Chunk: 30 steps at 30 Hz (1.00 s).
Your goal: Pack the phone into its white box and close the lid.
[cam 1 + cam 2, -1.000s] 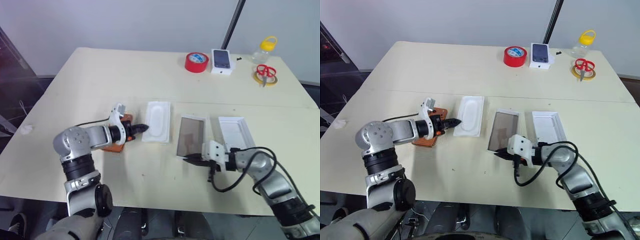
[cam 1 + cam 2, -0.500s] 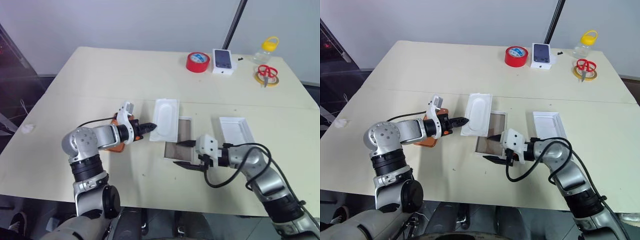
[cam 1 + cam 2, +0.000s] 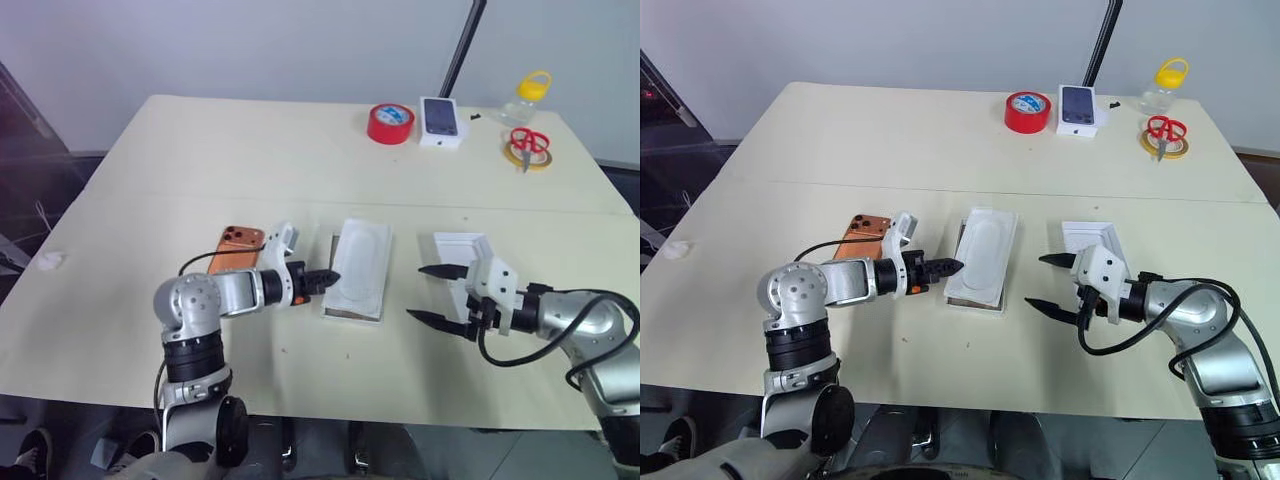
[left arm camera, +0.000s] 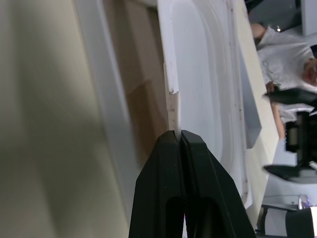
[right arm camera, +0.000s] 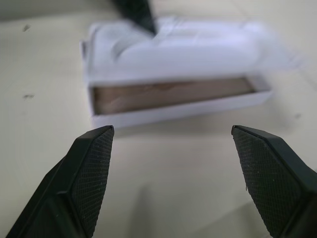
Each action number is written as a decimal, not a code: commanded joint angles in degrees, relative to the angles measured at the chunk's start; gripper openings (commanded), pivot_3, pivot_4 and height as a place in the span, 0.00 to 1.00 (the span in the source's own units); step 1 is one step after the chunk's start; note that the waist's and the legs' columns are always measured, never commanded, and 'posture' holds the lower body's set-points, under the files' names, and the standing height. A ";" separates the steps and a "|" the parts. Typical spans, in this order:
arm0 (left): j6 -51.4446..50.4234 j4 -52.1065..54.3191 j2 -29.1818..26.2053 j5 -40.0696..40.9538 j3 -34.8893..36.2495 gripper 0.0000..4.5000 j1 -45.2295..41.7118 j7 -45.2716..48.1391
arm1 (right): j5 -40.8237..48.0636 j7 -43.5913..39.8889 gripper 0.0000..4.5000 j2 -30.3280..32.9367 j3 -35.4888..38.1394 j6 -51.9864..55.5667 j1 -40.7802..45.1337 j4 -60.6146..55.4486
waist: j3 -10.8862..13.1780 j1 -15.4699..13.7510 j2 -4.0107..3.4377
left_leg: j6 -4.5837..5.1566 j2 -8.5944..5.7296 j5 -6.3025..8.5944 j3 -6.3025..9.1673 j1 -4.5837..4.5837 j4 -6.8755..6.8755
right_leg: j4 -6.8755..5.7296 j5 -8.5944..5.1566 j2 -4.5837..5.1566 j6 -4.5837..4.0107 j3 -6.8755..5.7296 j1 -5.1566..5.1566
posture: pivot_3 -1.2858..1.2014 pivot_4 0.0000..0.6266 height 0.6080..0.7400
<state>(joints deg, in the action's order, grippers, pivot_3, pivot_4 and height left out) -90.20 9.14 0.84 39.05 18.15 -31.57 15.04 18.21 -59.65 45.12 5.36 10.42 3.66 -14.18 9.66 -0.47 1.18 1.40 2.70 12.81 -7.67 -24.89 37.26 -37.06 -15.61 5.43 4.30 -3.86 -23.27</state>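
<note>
The broad cream wooden table (image 3: pixel 200 150) carried every item. The white moulded insert with a rounded recess (image 3: pixel 360 266) lay over the shallow white cardboard tray (image 5: pixel 173 106), whose brown floor showed beneath it in the right wrist view. The plain white cardboard lid (image 3: pixel 455 252) lay just right of them, open side up. The slim copper-orange phone (image 3: pixel 236 247) rested back up near the left arm. The left gripper (image 3: pixel 318 279) was pinched onto the insert's near edge; the right gripper (image 3: pixel 432 294) hung spread and empty. The phone probably would handle as rigid, smooth and slippery, best gripped across its long edges; the cardboard looked light and crushable.
</note>
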 commanded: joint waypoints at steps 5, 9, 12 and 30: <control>1.35 2.91 0.82 0.48 -0.90 0.07 0.57 -0.85 | -1.29 0.63 0.89 -0.40 -0.32 -3.54 0.86 2.06 | 0.00 -0.27 0.00 | 0.03 -0.05 0.02 0.00 -0.06 0.04 | 0.06 0.00 0.07 0.00 0.00 0.01 | 0.52 0.24 0.95; 1.60 3.55 0.40 0.20 -1.84 0.43 0.88 -1.03 | -1.89 0.59 0.89 -0.64 -0.71 -4.76 2.06 3.87 | 0.00 -0.22 0.00 | 0.03 -0.05 0.02 0.00 -0.07 0.05 | 0.05 0.00 0.06 0.00 -0.01 0.01 | 0.52 0.24 0.95; 1.26 4.33 0.39 1.10 -0.39 0.64 -0.02 -0.84 | -2.24 1.63 0.89 -2.10 -1.50 -5.09 4.42 5.03 | 0.00 -0.04 0.00 | 0.03 -0.04 0.01 0.00 -0.06 0.05 | 0.04 0.00 0.05 0.00 0.00 0.02 | 0.52 0.24 0.95; 20.88 1.04 -23.42 1.37 1.13 0.66 0.68 14.12 | -16.47 17.47 0.00 -17.79 -15.68 -5.48 16.66 11.44 | 0.00 1.14 -0.03 | -0.41 -0.03 -0.18 0.00 -0.05 -0.07 | -0.04 0.00 0.07 -0.01 -0.01 -0.09 | 0.52 0.24 0.95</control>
<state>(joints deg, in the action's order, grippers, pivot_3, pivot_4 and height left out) -72.49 11.93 -20.90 40.52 17.63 -30.85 26.97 2.37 -43.48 28.21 -10.16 4.84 18.72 -1.75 9.66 0.67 1.16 0.96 2.67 12.67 -7.68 -24.94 37.19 -37.11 -15.62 5.51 4.29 -3.86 -23.37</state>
